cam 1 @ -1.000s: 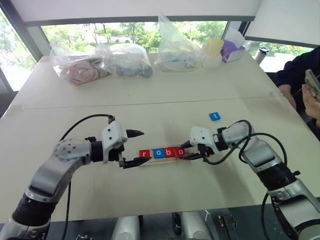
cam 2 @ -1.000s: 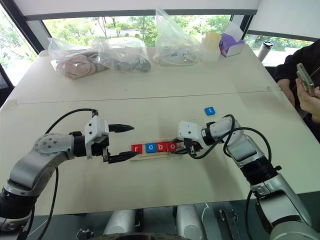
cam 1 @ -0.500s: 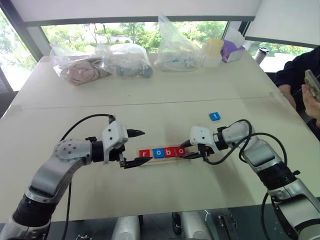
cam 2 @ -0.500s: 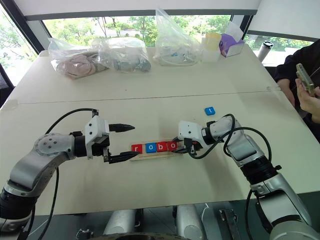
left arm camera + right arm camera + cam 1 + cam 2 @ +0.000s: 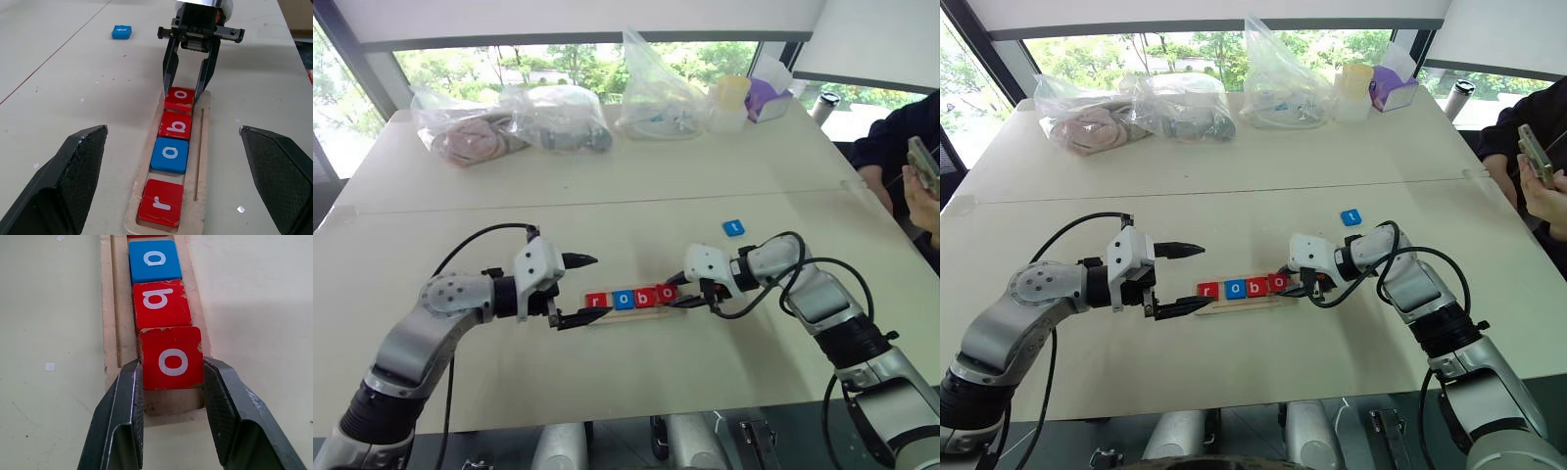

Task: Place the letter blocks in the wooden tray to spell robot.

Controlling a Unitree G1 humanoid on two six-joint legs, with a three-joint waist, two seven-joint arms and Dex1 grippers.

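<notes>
A: Right hand clamped on the red "o" block, fourth in the wooden tray!
B: Ahead of its fingers: red "b", blue "o", red "r".
A: Left hand gapes empty beside "r"; blue "t" sits on the desk, beyond the right hand.

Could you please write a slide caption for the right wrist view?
Right gripper shut on the red o block in the tray, after blue o and b.
</notes>
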